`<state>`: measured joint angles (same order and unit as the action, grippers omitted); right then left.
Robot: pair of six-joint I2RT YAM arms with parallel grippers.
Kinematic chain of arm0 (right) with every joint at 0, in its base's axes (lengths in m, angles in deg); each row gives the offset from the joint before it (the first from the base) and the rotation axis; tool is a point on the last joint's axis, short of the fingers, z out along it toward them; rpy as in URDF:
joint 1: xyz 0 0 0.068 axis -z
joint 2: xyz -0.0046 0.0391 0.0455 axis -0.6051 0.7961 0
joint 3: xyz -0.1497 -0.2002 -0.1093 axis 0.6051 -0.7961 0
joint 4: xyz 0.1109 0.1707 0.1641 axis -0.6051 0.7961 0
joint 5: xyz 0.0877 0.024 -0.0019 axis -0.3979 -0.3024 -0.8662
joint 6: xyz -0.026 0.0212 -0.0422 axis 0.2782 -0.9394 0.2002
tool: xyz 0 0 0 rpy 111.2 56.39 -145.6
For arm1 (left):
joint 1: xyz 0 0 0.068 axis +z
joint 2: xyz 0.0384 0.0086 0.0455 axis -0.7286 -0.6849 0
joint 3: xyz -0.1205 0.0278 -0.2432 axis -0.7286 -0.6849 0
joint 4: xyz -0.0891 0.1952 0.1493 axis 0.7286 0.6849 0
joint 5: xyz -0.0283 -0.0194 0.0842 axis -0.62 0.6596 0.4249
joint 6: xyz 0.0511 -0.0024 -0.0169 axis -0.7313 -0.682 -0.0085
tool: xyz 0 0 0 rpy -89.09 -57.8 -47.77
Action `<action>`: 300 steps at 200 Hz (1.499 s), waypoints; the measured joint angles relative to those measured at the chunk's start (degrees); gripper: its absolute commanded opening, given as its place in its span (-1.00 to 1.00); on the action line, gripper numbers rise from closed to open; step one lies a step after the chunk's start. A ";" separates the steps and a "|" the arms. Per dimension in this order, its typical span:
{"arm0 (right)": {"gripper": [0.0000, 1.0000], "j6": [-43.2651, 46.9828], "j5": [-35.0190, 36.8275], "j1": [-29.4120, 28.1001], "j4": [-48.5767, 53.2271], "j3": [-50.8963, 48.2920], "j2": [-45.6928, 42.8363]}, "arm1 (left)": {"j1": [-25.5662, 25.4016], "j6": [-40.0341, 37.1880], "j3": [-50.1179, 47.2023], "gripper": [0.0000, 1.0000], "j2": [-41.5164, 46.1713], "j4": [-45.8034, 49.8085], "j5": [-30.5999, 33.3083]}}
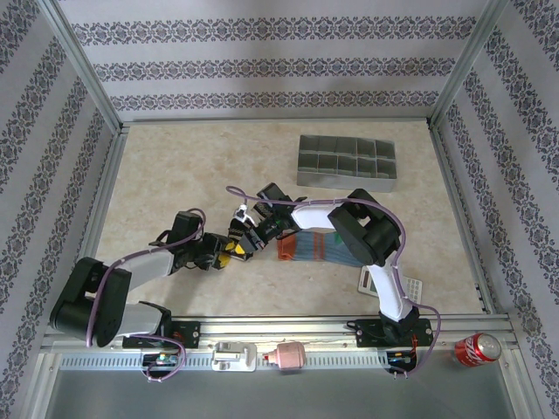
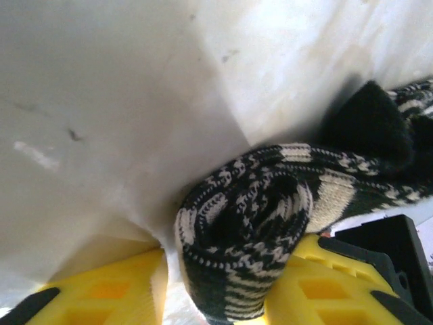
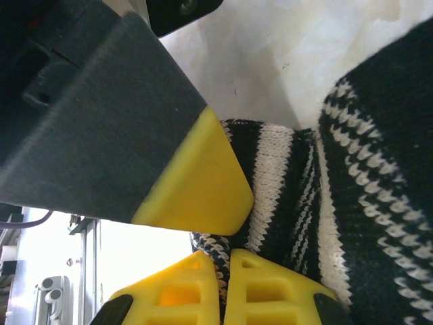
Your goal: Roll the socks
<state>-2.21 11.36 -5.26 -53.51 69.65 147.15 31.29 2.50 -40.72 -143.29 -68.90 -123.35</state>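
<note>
Found the left tool point(image 1: 224, 254) left of centre on the surface point(image 1: 175, 175), its yellow fingers point(image 2: 101, 294) set either side of the rolled end of the black sock point(image 2: 250, 217). Saw the right-hand finger in the left wrist view touching the roll and a pale sliver showing beside the other. Could not tell whether the roll was gripped or merely flanked. Saw that black sock, beige-striped, lying mid-surface between the two tools, one end wound into a tight coil and the rest trailing towards the upper right of the left wrist view. Found the right tool point(image 3: 224, 284) just beside the left one, fingers drawn together with a thin fold of the same sock pinched between them. Saw the blue-teal sock point(image 1: 307, 246) flat on the surface just right of the tools, partly under the right arm point(image 1: 362, 231), orange cuff towards the left. Noted a grey calculator point(image 1: 369, 279) near it and a compartment tray point(image 1: 347, 161) further back.
</note>
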 measured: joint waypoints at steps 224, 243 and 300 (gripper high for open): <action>-0.32 44.13 74.25 -31.87 -17.44 -19.30 -15.54 | -2.43 1.86 4.42 -1.00 6.78 24.04 3.02; -0.77 45.42 75.60 -31.87 -17.94 -18.18 -13.51 | -2.40 1.86 4.42 -1.00 6.78 24.09 3.13; -1.00 40.54 68.22 -28.33 -13.31 -15.04 -13.18 | 0.00 1.22 4.37 0.18 10.86 26.91 4.68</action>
<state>38.34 79.58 -33.59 -66.82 54.61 133.97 31.29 3.73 -36.35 -132.42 -41.99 -118.67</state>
